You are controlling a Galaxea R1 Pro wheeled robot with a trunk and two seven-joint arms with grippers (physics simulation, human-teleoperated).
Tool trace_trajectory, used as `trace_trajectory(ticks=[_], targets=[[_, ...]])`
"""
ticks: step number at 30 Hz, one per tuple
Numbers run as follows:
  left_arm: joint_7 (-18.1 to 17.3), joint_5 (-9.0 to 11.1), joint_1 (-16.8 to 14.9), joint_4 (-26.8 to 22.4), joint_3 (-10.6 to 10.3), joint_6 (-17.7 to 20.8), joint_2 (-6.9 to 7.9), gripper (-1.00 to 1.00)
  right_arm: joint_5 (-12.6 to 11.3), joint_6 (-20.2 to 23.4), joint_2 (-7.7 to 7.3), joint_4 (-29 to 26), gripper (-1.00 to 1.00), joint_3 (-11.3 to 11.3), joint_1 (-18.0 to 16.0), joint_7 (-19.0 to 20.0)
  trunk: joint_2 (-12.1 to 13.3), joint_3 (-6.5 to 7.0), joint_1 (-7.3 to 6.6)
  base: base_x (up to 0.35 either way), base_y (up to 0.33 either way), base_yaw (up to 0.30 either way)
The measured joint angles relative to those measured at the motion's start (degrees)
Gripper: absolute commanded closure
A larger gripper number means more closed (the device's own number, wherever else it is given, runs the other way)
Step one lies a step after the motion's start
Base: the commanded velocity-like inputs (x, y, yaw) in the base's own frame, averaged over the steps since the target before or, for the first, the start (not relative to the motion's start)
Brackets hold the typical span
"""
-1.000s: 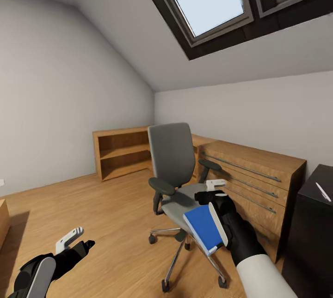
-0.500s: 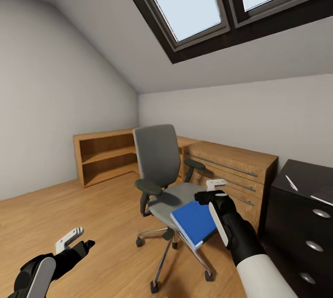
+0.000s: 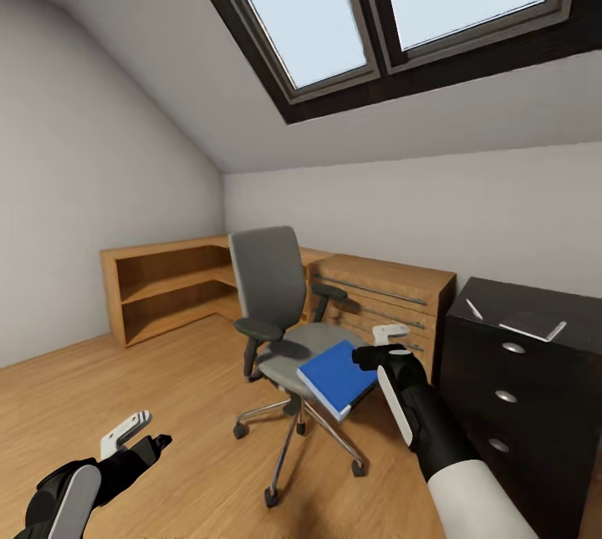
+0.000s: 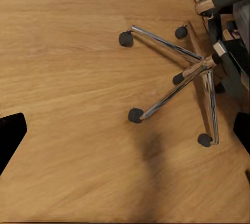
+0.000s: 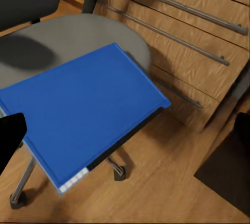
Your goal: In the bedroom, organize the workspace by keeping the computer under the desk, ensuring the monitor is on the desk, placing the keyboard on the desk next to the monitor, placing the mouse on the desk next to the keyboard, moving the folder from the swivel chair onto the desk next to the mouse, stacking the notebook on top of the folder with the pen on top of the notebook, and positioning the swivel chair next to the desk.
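- The right pincer [image 3: 386, 344] is seen right of centre in the head view, open and empty near the folder [image 3: 335, 377].
- The blue folder is lying on the chair's seat, jutting over its front edge, with its long axis running from the pincer down toward the lower left of the frame; in the right wrist view the folder [image 5: 78, 114] rests on the grey seat [image 5: 78, 39].
- The left pincer [image 3: 127, 432] is seen at the lower left of the head view, its fingers apart and holding nothing; it hangs low over the wooden floor [image 3: 167, 405].
- In the left wrist view the chrome chair base [image 4: 192, 78] lies toward the upper right of the frame.
- The right arm is the one nearer the folder, so the placing is judged to fall to it.
- A dark cabinet [image 3: 518, 372] stands at the right edge of the head view, just right of the right pincer; a wooden dresser [image 3: 393, 288] stands behind the chair and a low shelf [image 3: 159, 288] at mid left.
- Counted: one folder, one chair, two pincers. A monitor, keyboard or mouse cannot be made out.
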Motion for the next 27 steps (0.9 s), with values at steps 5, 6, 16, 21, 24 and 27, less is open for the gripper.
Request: trace_trajectory(ticks=[5,6,16,21,24,27], targets=[[0.0,0.0,0.0,0.0,0.0,0.0,0.0,-1.0,0.0,0.0,0.05,0.0,-1.0,0.0,-0.01,0.0,0.0,0.27,0.0,-0.278,0.197,-0.253],[0.0,0.0,0.0,0.0,0.0,0.0,0.0,-1.0,0.0,0.01,0.06,0.0,-1.0,0.0,-0.01,0.0,0.0,0.32,0.0,-0.283,0.189,-0.253],[-0.01,0.0,0.01,0.0,-0.01,0.07,0.01,-1.0,0.08,0.0,0.25,0.5,-1.0,0.37,-0.03,-1.19,0.0,0.11,-0.02,-0.161,0.06,-0.124],[-0.02,0.04,0.02,0.0,-0.01,0.08,0.01,-1.0,-0.11,-0.03,0.6,0.61,-1.0,0.47,-0.03,-4.58,0.0,-0.31,-0.03,-0.013,0.002,-0.011],[-0.02,0.06,0.02,0.0,-0.01,0.08,0.01,-1.0,-0.14,-0.07,0.86,0.62,-1.0,0.46,-0.03,-5.2,0.0,-0.57,-0.03,-0.004,0.001,-0.003],[-0.01,0.06,0.02,0.01,-0.01,0.08,0.01,-1.0,-0.15,-0.09,1.02,0.63,-1.0,0.45,-0.03,-5.61,0.0,-0.84,-0.03,-0.002,0.0,-0.001]])
